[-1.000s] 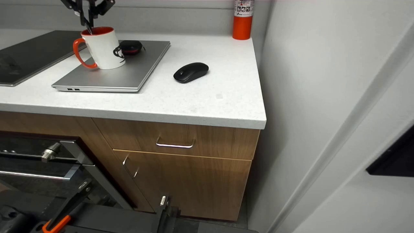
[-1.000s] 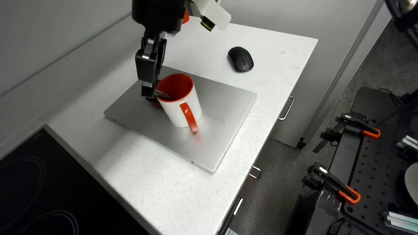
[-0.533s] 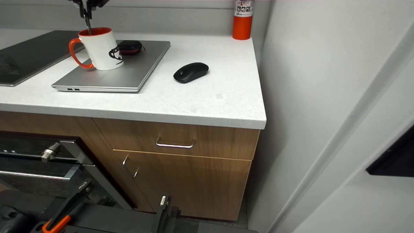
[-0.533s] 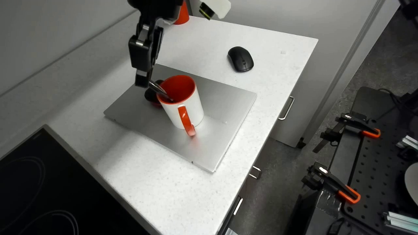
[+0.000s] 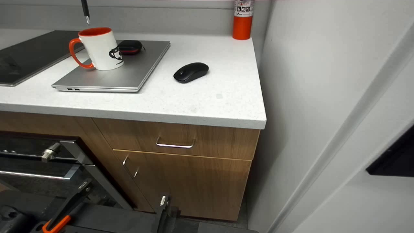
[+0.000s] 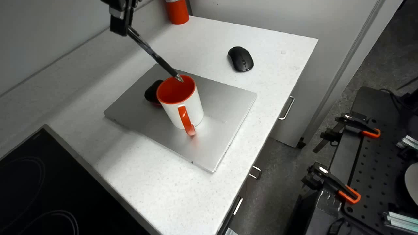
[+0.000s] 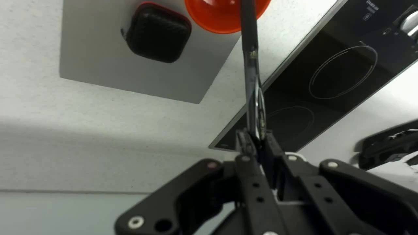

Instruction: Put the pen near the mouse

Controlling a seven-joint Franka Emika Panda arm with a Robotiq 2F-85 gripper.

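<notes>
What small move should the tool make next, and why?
Probably lift the pen a little higher over the mug, before carrying it toward the mouse: the tool grips the pen, its tip shows above the mug in an exterior view, and the mouse lies on the counter, apart from the laptop.

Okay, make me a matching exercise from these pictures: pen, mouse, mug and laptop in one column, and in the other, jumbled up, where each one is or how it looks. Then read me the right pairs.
Things:
1. pen
2. mouse
3. mug
4. laptop

Places and looks:
A. silver and closed
B. held in the gripper
C. white outside, orange-red inside
D. black, resting directly on the counter

Pairs: 1-B, 2-D, 3-C, 4-A.
</notes>
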